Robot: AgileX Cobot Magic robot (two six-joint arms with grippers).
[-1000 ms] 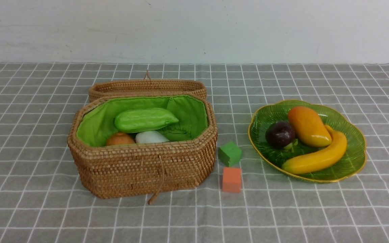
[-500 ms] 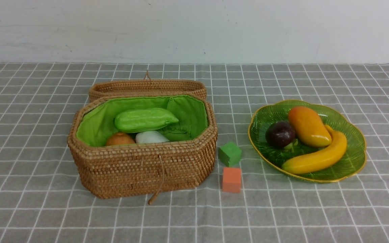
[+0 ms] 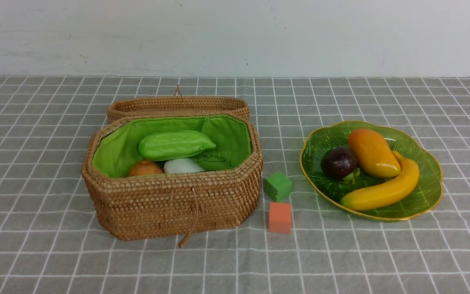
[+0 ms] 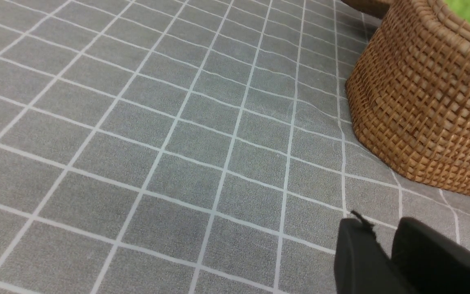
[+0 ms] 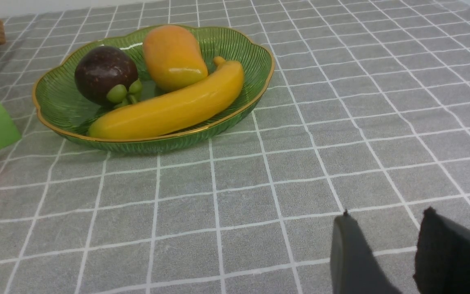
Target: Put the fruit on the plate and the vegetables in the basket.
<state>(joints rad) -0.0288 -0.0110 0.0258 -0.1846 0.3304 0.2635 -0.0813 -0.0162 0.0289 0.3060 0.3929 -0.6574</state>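
The brown woven basket point(image 3: 169, 204) with green lining holds a light green gourd point(image 3: 176, 144), a round brown-orange vegetable point(image 3: 145, 168) and a white radish point(image 3: 182, 165). On the green glass plate point(image 3: 431, 196) lie the mango point(image 3: 372, 152), the mangosteen point(image 3: 338, 162) and the banana point(image 3: 386, 190). Neither arm shows in the front view. My left gripper point(image 4: 382, 228) hovers over the cloth beside the basket point(image 4: 422, 102), its jaws a narrow gap apart and empty. My right gripper point(image 5: 386, 216) is open and empty over the cloth, well short of the plate point(image 5: 255, 53).
The unlined woven lid point(image 3: 178, 106) leans behind the basket. A green cube point(image 3: 278, 185) and an orange cube point(image 3: 280, 217) sit between basket and plate. A grey checked cloth covers the table, and a white wall stands at the back.
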